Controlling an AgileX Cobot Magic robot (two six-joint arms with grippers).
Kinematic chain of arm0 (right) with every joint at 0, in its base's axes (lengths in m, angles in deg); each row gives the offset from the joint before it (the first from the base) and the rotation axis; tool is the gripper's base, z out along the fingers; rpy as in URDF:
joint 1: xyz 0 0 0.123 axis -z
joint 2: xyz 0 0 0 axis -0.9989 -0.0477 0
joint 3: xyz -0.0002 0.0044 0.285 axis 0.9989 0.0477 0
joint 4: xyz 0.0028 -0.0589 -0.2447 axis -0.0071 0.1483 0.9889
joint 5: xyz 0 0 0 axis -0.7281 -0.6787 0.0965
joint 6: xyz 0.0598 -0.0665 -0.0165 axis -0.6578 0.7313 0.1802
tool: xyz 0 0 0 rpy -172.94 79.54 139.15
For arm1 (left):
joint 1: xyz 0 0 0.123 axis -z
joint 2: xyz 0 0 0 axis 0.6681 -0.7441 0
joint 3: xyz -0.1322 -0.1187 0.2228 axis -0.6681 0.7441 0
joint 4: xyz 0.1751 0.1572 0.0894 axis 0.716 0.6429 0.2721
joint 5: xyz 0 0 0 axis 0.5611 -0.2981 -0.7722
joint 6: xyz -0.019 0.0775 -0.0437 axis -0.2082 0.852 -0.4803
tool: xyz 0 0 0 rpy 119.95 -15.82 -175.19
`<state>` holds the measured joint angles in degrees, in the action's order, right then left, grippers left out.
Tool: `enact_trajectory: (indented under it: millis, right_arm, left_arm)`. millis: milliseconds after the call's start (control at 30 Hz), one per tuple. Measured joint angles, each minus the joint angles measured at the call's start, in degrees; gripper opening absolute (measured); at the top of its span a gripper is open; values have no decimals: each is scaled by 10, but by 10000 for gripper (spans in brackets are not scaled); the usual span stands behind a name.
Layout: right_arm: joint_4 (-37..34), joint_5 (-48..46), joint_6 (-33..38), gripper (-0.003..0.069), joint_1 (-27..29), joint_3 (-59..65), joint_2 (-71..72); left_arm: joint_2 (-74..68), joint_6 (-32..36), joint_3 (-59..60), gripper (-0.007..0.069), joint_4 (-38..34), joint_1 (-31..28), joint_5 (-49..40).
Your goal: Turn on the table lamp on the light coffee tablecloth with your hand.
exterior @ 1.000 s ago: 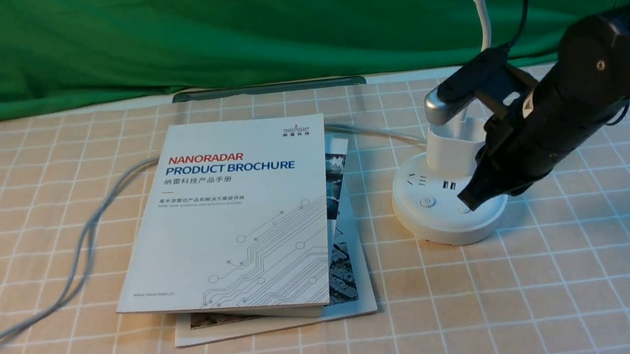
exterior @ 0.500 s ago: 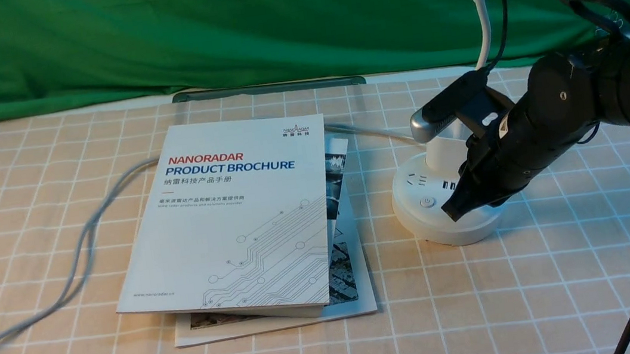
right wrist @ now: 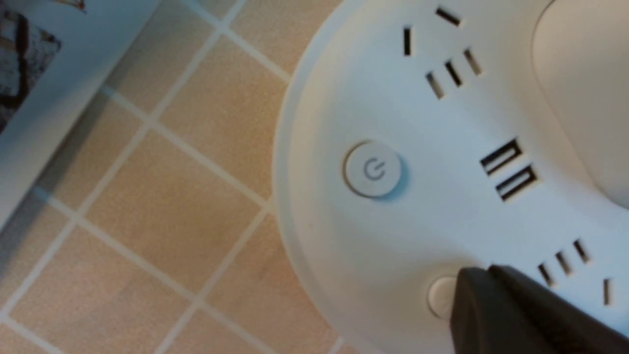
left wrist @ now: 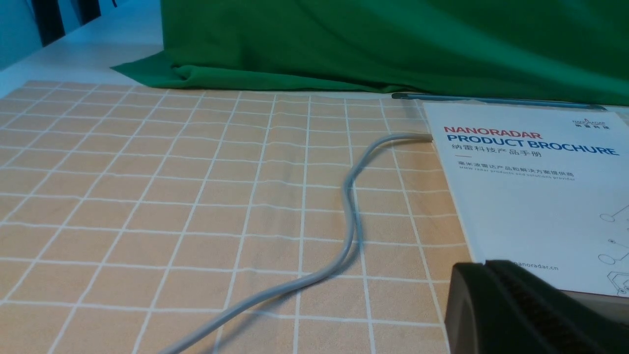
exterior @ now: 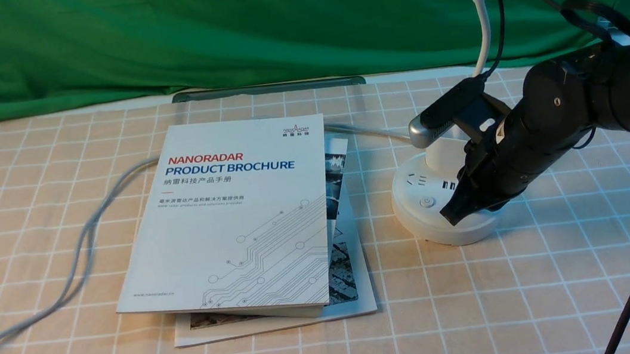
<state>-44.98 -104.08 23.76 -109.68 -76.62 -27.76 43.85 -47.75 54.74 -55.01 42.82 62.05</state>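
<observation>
Front view, item one: the table lamp [exterior: 419,215] stands right of centre on the light coffee tablecloth [exterior: 545,293], with its disc head up against the green cloth [exterior: 212,27].

Item two: your right gripper [exterior: 451,215] has its fingers pressed together into one black point, and the tip is down on the front of the lamp's base. In the right wrist view that tip [right wrist: 471,285] covers part of a plain round button [right wrist: 439,295]. The power button [right wrist: 373,169] beside it is uncovered.

Item three: your left gripper [left wrist: 486,275] is closed too, low beside the brochure [exterior: 235,211] and the grey cable [exterior: 82,241].
</observation>
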Motion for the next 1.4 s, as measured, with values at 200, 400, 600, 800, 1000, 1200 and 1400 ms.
enact_trajectory:
  millis: [200,400,600,800,1000,1200,1400]
  right_arm:
    - [0,0,0,35,0,-5,-7]
    - [0,2,0,35,0,-6,-9]
    - [0,-1,-2,36,1,-4,13]
    - [0,-6,-14,38,1,14,148]
    - [0,8,-20,38,1,94,265]
    - [-3,62,-30,33,1,144,275]
    - [-11,81,-30,33,1,133,185]
  left_arm:
    - [0,0,0,21,0,0,0]
    - [0,0,0,21,0,0,0]
    - [0,0,0,21,0,0,0]
    - [0,0,0,21,0,0,0]
    - [0,0,0,21,0,0,0]
    - [0,0,0,21,0,0,0]
    - [0,0,0,21,0,0,0]
